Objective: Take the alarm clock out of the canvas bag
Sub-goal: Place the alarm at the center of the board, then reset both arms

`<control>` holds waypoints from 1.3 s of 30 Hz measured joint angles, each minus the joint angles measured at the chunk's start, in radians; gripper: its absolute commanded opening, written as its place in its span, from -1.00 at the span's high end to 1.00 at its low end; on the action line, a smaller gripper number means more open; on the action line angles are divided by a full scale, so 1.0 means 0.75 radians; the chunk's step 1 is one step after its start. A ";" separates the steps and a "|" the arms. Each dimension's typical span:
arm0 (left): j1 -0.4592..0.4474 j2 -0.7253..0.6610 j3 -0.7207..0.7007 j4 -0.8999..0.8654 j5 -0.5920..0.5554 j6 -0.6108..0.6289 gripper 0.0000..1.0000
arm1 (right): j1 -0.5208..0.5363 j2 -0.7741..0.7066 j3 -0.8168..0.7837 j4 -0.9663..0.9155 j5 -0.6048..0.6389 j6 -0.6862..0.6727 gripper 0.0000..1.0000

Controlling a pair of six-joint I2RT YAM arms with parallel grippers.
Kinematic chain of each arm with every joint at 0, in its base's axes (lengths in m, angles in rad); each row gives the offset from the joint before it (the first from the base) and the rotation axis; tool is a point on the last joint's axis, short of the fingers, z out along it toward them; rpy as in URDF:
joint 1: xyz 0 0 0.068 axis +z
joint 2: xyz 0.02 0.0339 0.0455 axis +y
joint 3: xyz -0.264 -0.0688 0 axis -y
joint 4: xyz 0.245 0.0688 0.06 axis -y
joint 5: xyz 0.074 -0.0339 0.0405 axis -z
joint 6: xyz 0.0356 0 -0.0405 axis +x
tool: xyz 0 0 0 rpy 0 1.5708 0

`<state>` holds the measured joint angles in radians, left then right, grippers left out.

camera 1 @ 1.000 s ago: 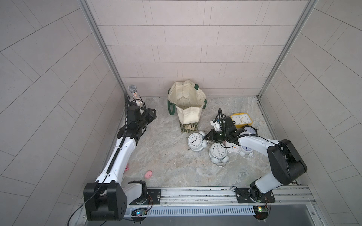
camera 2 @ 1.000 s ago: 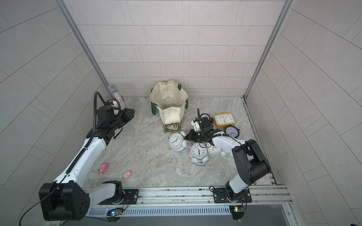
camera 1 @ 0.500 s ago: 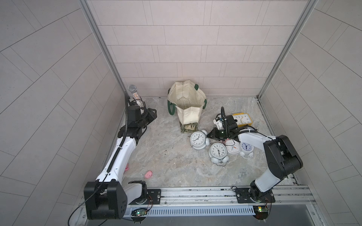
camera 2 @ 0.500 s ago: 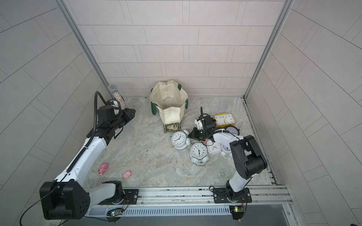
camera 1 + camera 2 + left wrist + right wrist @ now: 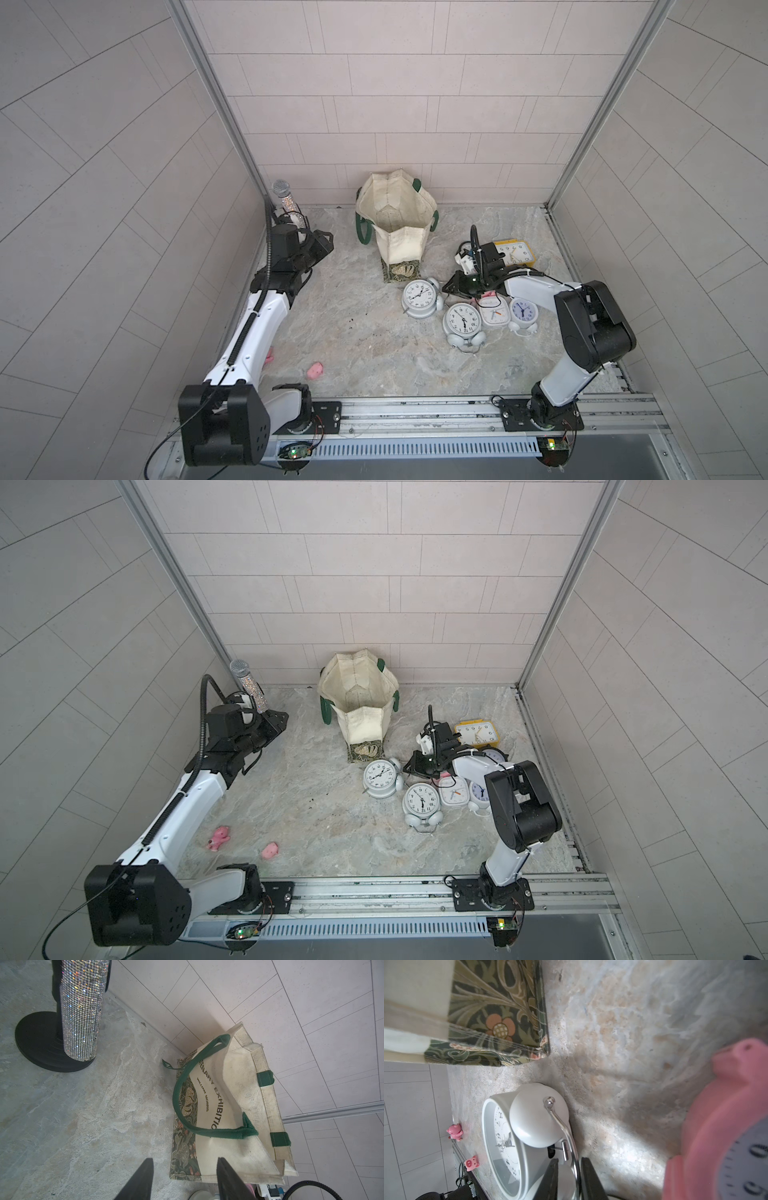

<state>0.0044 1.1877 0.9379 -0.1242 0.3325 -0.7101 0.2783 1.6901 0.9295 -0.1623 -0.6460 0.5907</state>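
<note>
Right gripper [image 5: 570, 1160] fingers are set narrowly apart around the chrome handle [image 5: 560, 1124] of the alarm clock [image 5: 508, 1142]; contact cannot be told. The clock is seen on the table [image 5: 353, 332], just beside the canvas bag [image 5: 399, 245] base, outside it. Only lining is seen in the bag's open mouth. Left gripper [image 5: 185, 1159] is parted, empty, raised and pointed bagward.

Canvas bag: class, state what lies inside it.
In both top views the canvas bag shows only bare cream lining, with nothing resting inside. Its near wall hides the bottom's front corner.
</note>
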 measured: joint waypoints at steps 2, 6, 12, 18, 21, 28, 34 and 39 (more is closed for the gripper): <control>0.000 0.000 -0.008 0.001 0.000 0.000 -0.09 | -0.004 0.014 0.002 -0.004 -0.001 -0.002 0.57; 0.000 0.000 -0.035 0.019 -0.002 0.000 -0.09 | -0.008 0.017 0.014 -0.011 0.002 -0.011 0.54; 0.000 -0.001 -0.121 0.097 -0.045 0.006 -0.12 | -0.029 -0.050 0.060 -0.082 0.034 -0.056 0.32; 0.000 -0.026 -0.232 0.159 -0.189 0.056 -0.33 | -0.063 -0.336 0.098 -0.178 0.159 -0.151 -0.04; 0.000 -0.073 -0.284 0.185 -0.285 0.092 -0.54 | -0.072 -0.512 0.093 -0.189 0.251 -0.198 -0.19; 0.000 -0.277 -0.472 0.348 -0.575 0.180 -0.92 | -0.073 -0.960 -0.140 -0.057 0.576 -0.318 -0.81; 0.000 -0.317 -0.703 0.600 -0.830 0.283 -0.99 | -0.075 -1.139 -0.371 0.082 0.999 -0.410 -0.99; 0.000 -0.165 -0.760 0.738 -0.933 0.396 -1.00 | -0.158 -1.072 -0.514 0.251 1.216 -0.434 -0.99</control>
<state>0.0044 1.0641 0.3679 0.4290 -0.3676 -0.4133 0.1596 0.8860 0.5438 0.0257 0.2661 0.2653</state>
